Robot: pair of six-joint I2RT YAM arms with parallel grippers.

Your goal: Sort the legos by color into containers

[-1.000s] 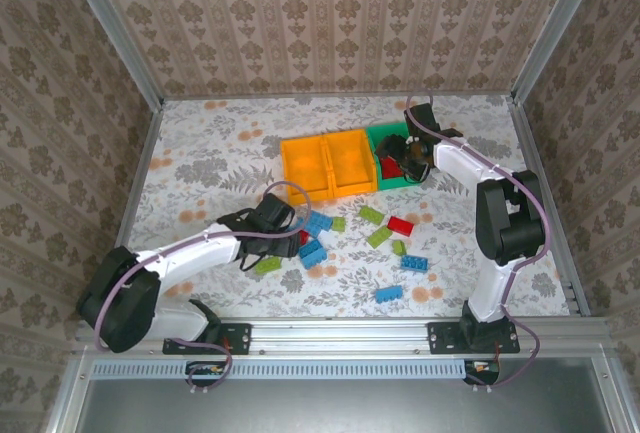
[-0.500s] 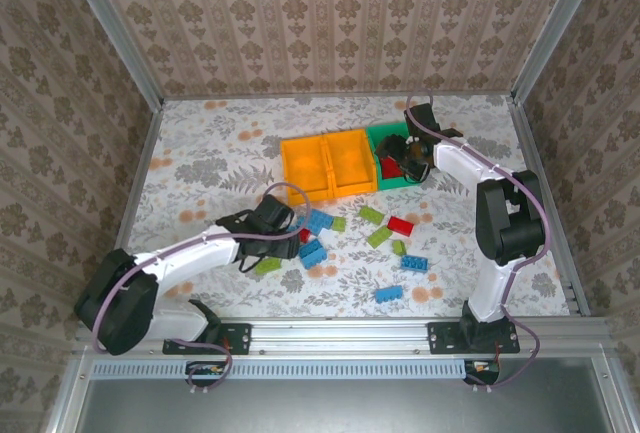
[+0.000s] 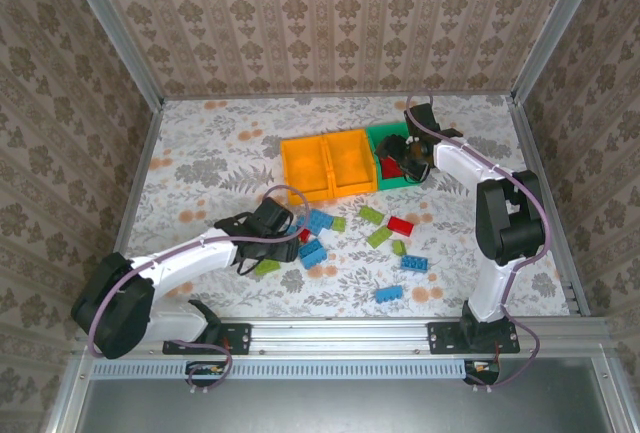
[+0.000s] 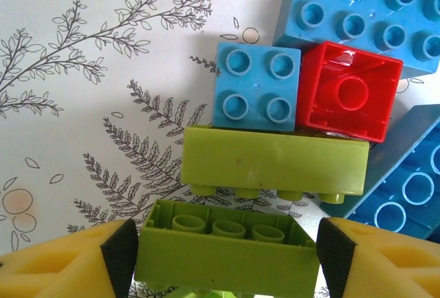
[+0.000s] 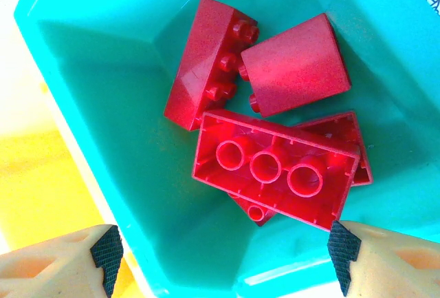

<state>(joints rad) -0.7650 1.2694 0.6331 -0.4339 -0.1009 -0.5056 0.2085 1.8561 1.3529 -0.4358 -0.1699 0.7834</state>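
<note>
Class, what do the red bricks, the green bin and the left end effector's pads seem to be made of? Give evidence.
Red bricks: hard moulded plastic, glossy highlights, crisp studs. Green bin: smooth plastic, soft sheen. Pads, either side of a lime brick: probably matte black rubber or foam.

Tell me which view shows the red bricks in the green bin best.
The right wrist view: it looks down into the green bin, with the red bricks large and sharp. The top external view gives them as a red patch beside the right gripper. The left wrist view faces a lime green brick.
</note>
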